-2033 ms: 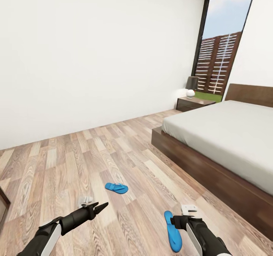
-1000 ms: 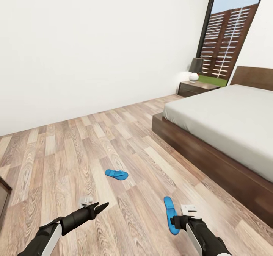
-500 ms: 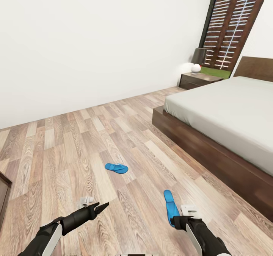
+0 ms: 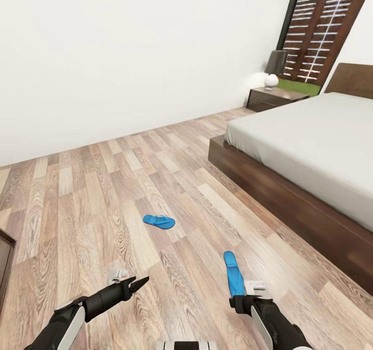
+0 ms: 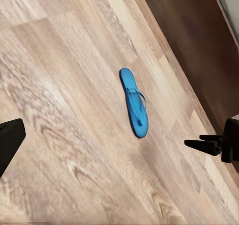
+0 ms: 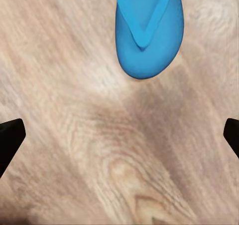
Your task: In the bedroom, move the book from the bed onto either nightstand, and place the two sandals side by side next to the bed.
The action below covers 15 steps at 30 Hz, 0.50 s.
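Observation:
Two blue sandals lie apart on the wood floor. One sandal (image 4: 159,221) is out in the middle, well ahead of my left gripper (image 4: 138,283), which hangs open over bare planks. The other sandal (image 4: 234,278) (image 5: 134,103) lies just ahead of my right gripper (image 4: 237,303), also open; its rounded end (image 6: 148,35) sits beyond the gap between the spread fingers. The bed (image 4: 316,153), with pale mattress and dark frame, fills the right side. A nightstand (image 4: 270,97) stands by its head at the far wall. The book is out of view.
A dark-shaded lamp (image 4: 274,68) stands on the nightstand, with a tall window (image 4: 321,34) behind it. The corner of a dark piece of furniture (image 4: 5,259) juts in at the left edge. Open floor runs between the white wall and the bed frame (image 5: 189,35).
The whole view has shifted: bed, nightstand and both sandals sit higher in the picture, and the near sandal now lies ahead of my right gripper instead of beside it. Both arms hold their pose.

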{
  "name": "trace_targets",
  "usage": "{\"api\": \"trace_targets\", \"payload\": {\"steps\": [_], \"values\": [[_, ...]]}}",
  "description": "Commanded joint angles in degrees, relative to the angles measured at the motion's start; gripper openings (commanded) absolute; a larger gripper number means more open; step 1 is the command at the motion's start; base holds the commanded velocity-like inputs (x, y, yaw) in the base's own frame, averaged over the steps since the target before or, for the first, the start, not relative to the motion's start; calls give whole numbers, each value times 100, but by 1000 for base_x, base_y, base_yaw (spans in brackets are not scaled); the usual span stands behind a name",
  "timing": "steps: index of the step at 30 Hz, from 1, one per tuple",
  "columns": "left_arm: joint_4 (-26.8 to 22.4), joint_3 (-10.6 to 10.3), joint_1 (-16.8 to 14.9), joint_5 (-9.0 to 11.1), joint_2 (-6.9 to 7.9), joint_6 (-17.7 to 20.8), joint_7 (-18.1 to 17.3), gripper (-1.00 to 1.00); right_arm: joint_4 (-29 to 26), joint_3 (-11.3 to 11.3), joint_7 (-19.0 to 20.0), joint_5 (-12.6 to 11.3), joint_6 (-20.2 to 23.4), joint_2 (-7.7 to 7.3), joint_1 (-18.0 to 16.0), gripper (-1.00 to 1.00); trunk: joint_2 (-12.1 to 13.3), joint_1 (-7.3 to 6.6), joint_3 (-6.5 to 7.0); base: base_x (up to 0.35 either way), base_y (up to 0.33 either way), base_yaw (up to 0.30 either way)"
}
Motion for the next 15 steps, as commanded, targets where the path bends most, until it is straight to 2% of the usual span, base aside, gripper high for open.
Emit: {"api": "trace_targets", "payload": {"steps": [1,10,15], "values": [[0,3,-2,44,0,56,-14,100,-10,-6,-7,-2,31,3,-1,100,-3,1,-27,0,0,0],[0,3,-2,46,1,56,-14,100,-10,-6,-7,-2,31,3,-1,100,-15,24,-227,0,0,0],[0,13,-2,56,8,56,-31,100,-10,-6,-7,-2,31,3,-1,100,-15,24,-227,0,0,0]]}}
